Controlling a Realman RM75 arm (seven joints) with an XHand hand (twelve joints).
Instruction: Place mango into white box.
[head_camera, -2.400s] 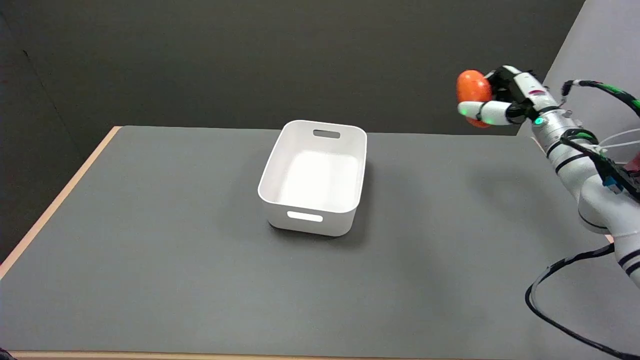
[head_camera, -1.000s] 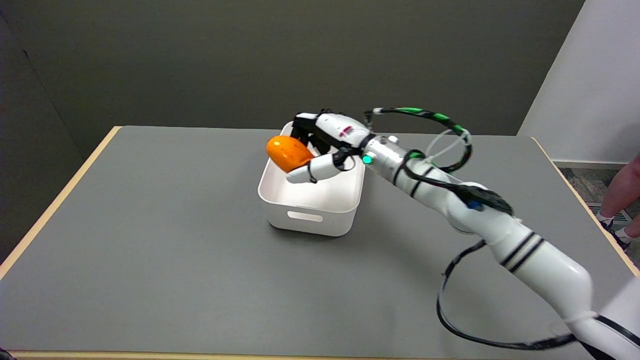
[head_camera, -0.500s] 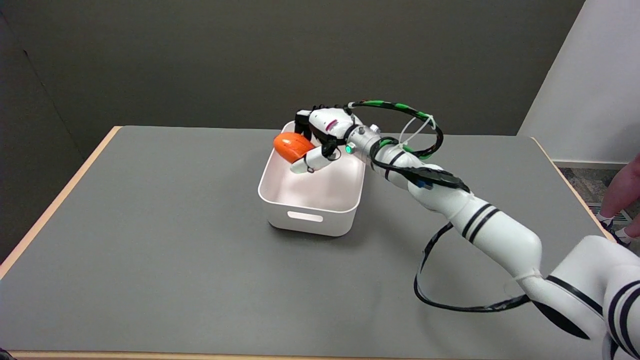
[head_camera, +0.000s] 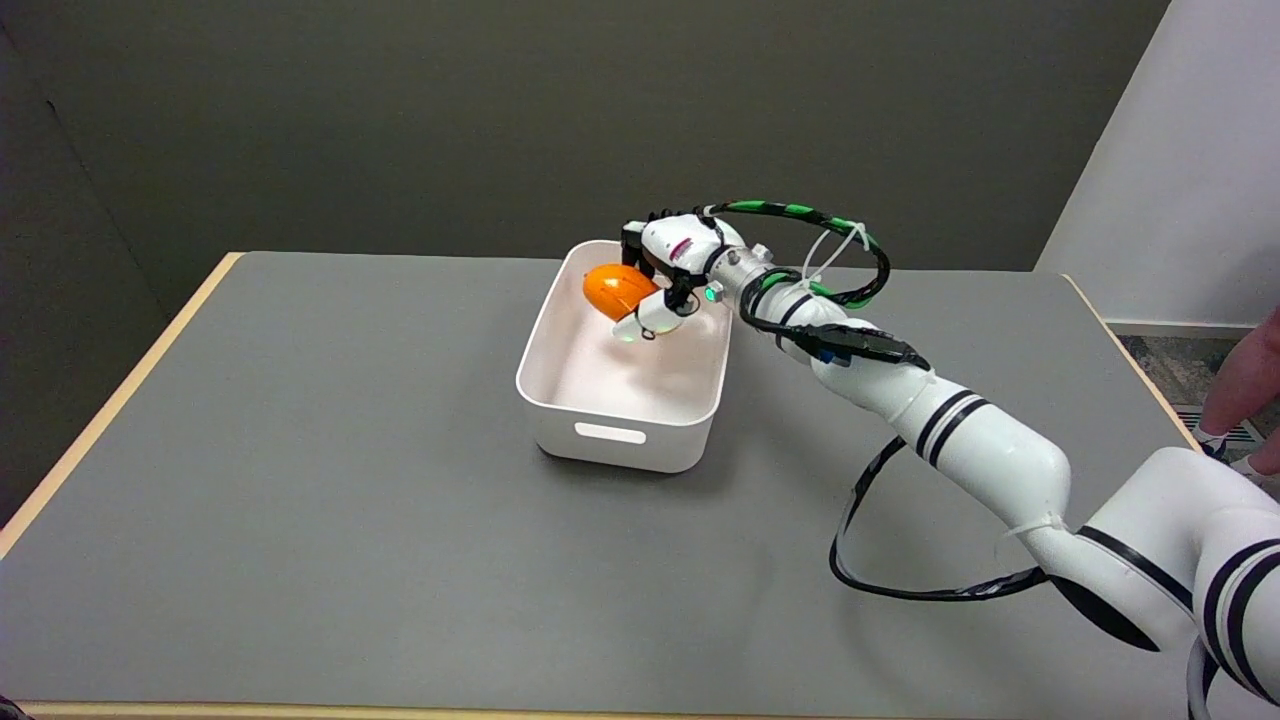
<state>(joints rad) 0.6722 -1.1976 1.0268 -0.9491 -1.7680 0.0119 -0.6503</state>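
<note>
The white box (head_camera: 612, 435) stands near the middle of the grey table, its long side running away from me, with slot handles in its short walls. My right hand (head_camera: 668, 270) reaches over the box's far half from the right and holds the orange mango (head_camera: 618, 289) between thumb and fingers. The mango hangs above the box's inside, near the far left part, clear of the floor. The thumb (head_camera: 650, 316) lies under the fruit. The far wall of the box is hidden behind the hand.
The grey table (head_camera: 300, 480) has a pale wooden edge at left and front. My white right arm (head_camera: 940, 430) with a looping black cable (head_camera: 900, 580) crosses the table's right side. A person's leg (head_camera: 1245, 390) shows at the far right edge.
The hand carried the mango from high at the right over to the box, then shifted it slightly right and inward above the box's far half. The box has not moved.
</note>
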